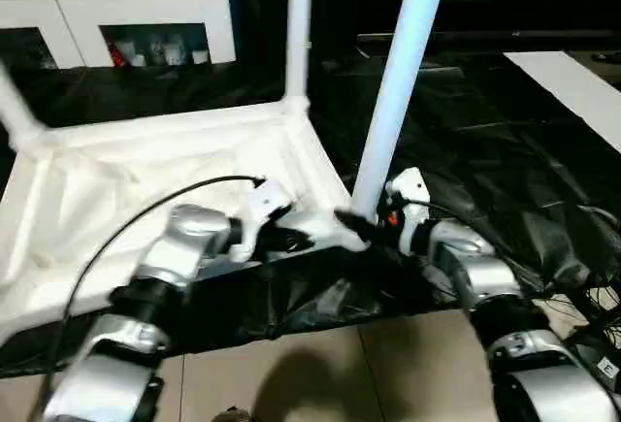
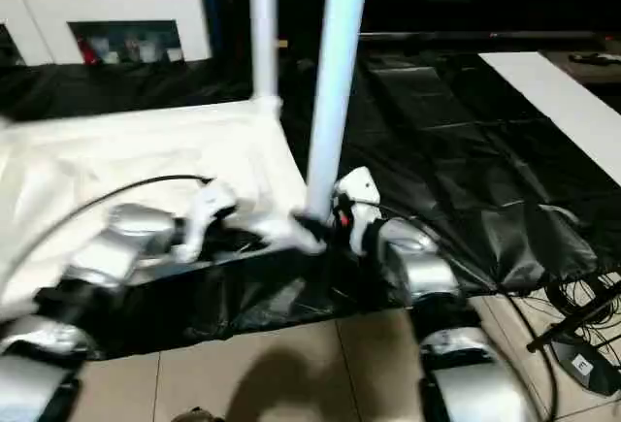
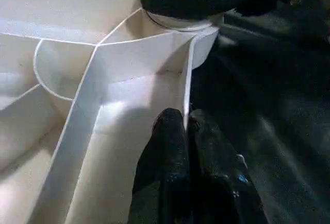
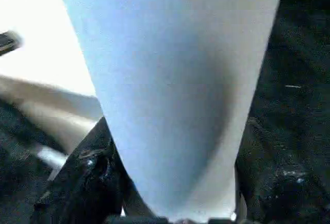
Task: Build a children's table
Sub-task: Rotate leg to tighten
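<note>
right gripper [image 1: 367, 220] clasped leg [image 1: 398, 82] upright at corner socket [image 3: 198, 44] (seating it, likely) | left gripper [image 3: 186, 126] closed on and steadying tabletop rim [image 3: 186, 87]

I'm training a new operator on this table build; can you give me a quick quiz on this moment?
1. True or false: the top lies underside up on the black sheet.
2. The tilted leg at the near corner is gripped by: A a person's hand, B the right end effector, C nothing.
3. Which part of the top does the left end effector close on?

Key: 1 true; 2 B; 3 its rim.
</note>
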